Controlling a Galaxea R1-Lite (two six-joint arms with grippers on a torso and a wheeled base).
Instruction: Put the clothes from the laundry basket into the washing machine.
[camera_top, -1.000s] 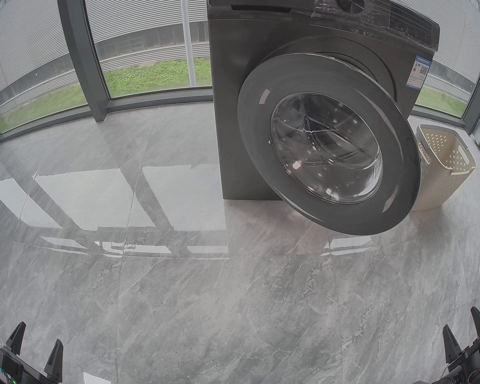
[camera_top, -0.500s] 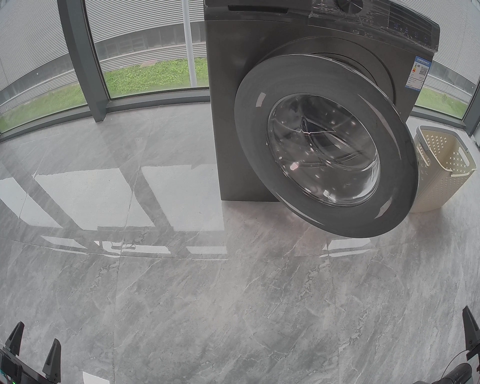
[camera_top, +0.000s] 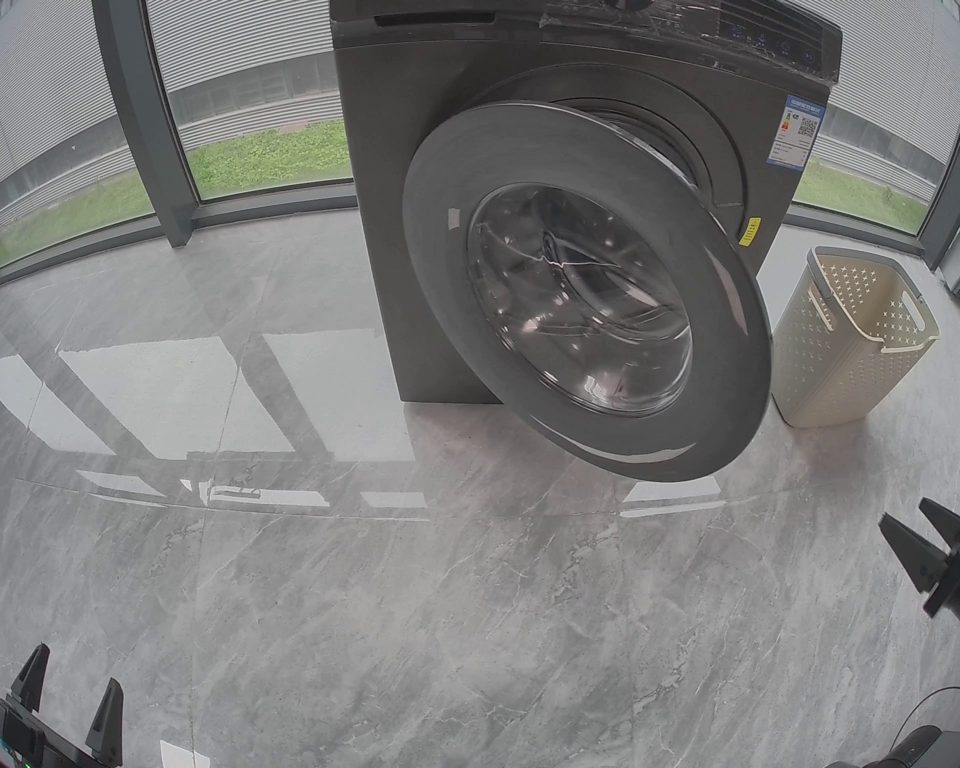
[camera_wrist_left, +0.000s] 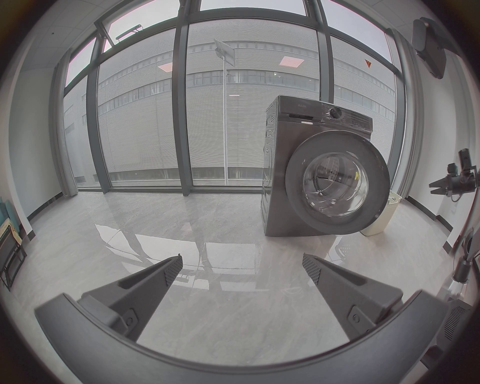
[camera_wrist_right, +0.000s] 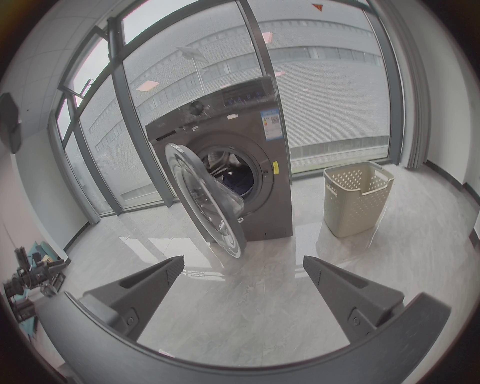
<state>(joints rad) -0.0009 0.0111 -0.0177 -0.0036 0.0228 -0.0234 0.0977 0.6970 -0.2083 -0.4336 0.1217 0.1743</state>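
Raised since a second ago, the right gripper (camera_top: 904, 512) hangs well in front of the washing machine (camera_top: 420, 200), toward its basket side. The head camera has also swung, so the machine's shift in that view is not its own. The right gripper's fingers (camera_wrist_right: 345, 295) stand wide apart over the grey floor (camera_top: 450, 620). The left gripper (camera_top: 78, 668) has kept its low place, well in front of the washing machine on its hinge side, and its fingers (camera_wrist_left: 135, 290) are spread apart too. Dark clothes (camera_wrist_right: 236, 176) lie inside the washing machine's drum, well apart from both pairs of fingers. The round door (camera_top: 720, 330) hangs wide open. The laundry basket (camera_top: 850, 350) stands upright just beside the washing machine, on the side away from the hinge. Tall windows (camera_top: 260, 100) run behind the washing machine.
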